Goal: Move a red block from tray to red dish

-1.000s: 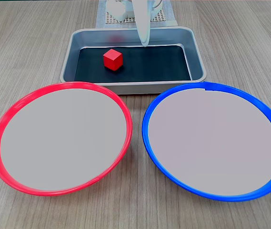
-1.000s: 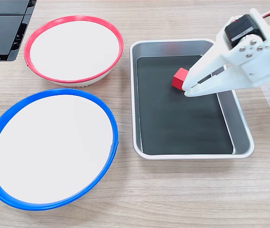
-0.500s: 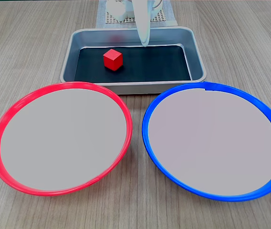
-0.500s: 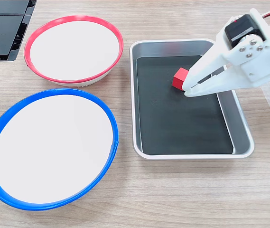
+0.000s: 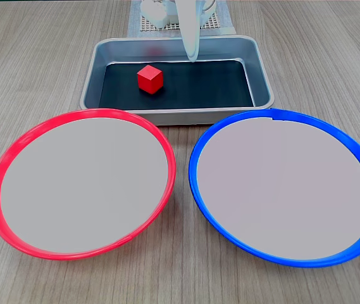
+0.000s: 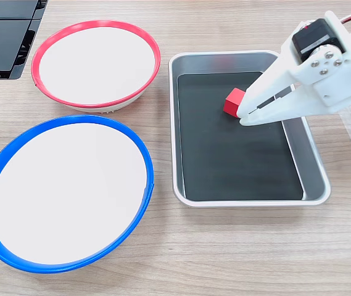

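Observation:
The red block (image 5: 149, 78) (image 6: 231, 100) lies on the black floor of the tray (image 5: 176, 116) (image 6: 249, 201), toward the tray's end nearest the red dish (image 5: 81, 183) (image 6: 95, 61). My white gripper (image 5: 192, 58) (image 6: 243, 117) hangs over the tray with its tips together, shut and holding nothing. In a fixed view the tips sit just beside the block and cover its edge. In the other fixed view the gripper stands to the right of the block, near the tray's far wall. Nothing lies in the red dish.
A blue-rimmed dish (image 5: 281, 187) (image 6: 64, 191) of the same size stands beside the red one, close to the tray. A black flat object (image 6: 2, 37) lies at the table corner. The arm's base with white mesh (image 5: 143, 25) stands behind the tray.

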### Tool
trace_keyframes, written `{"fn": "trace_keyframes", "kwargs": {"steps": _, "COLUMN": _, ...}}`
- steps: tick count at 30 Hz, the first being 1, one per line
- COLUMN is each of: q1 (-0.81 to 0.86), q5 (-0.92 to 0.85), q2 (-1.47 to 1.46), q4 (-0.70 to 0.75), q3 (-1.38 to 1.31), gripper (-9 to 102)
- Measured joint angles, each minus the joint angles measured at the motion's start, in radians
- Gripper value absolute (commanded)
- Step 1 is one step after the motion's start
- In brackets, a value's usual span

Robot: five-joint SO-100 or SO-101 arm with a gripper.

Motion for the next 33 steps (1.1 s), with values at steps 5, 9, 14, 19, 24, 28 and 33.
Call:
{"fn": "trace_keyframes", "kwargs": {"steps": 5, "q1": 0.000, "q5": 0.000, "q2": 0.000, "q4": 0.000, "q3": 0.000, "gripper": 0}}
{"fn": "trace_keyframes", "kwargs": {"steps": 9, "q1": 0.000, "q5": 0.000, "q2": 0.000, "q4": 0.000, "q3": 0.000, "gripper": 0}}
{"fn": "trace_keyframes", "kwargs": {"steps": 14, "q1": 0.000, "q5": 0.005, "q2": 0.000, "q4": 0.000, "q3": 0.000, "gripper": 2}}
{"fn": "trace_keyframes", "kwargs": {"steps": 19, "q1": 0.051, "q5": 0.061, "q2": -0.017, "q4": 0.038, "q3": -0.014, "gripper": 2}}
{"fn": "trace_keyframes", "kwargs": {"steps": 24, "q1": 0.120, "q5": -0.101, "q2": -0.249, "q4": 0.238, "q3": -0.255, "gripper": 0}}
{"fn": "trace_keyframes", "kwargs": {"steps": 28, "q1": 0.187, "q5": -0.313, "q2": -0.528, "q4": 0.426, "q3": -0.555, "gripper": 0}}
{"fn": "trace_keyframes", "kwargs": {"steps": 33, "q1": 0.273, "q5": -0.583, "q2": -0.770, "q4": 0.511, "q3": -0.762, "gripper": 1}}
